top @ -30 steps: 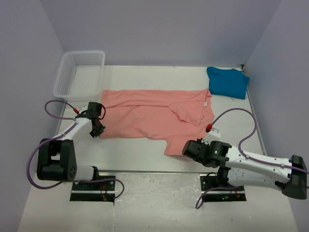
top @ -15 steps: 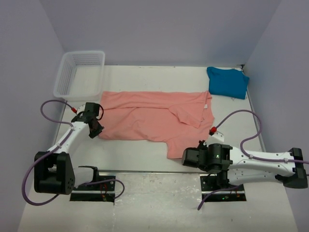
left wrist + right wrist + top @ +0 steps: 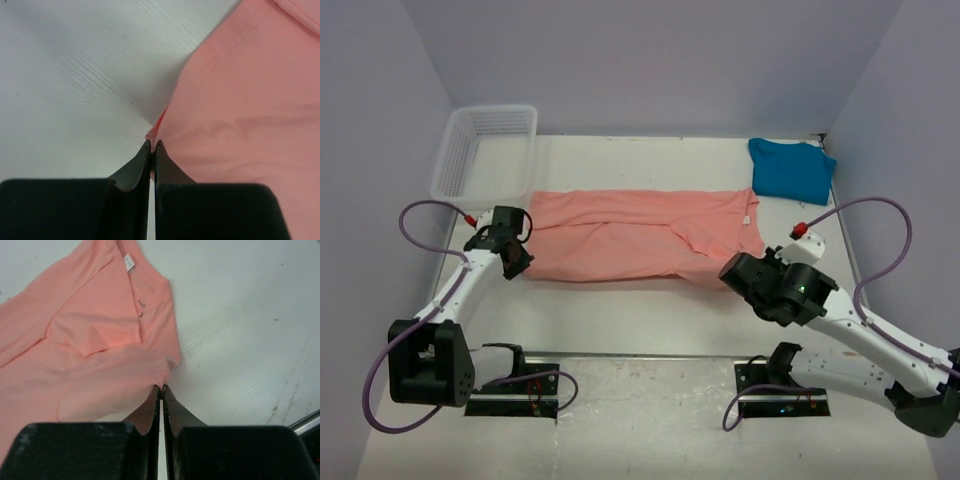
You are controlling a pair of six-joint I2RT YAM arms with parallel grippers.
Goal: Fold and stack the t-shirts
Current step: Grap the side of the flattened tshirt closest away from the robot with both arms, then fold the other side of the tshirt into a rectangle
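Two pincers (image 3: 517, 267) (image 3: 726, 272) clamped tight, gripping pink t-shirt (image 3: 620, 235)

My left arm (image 3: 460, 290) stretches from its base toward one o'clock. My left gripper (image 3: 518, 264) sits low, jaws pressed together on an edge of the pink t-shirt (image 3: 620, 235). My right arm (image 3: 860, 325) slants toward ten o'clock, and my right gripper (image 3: 726, 272) likewise pinches that shirt's cloth.

Salmon-pink t-shirt (image 3: 620, 240) with white neck label (image 3: 129, 262), teal-blue t-shirt (image 3: 790, 170), white mesh basket (image 3: 448, 165), white counter (image 3: 620, 312), black left tool (image 3: 152, 146), black right tool (image 3: 162, 388)
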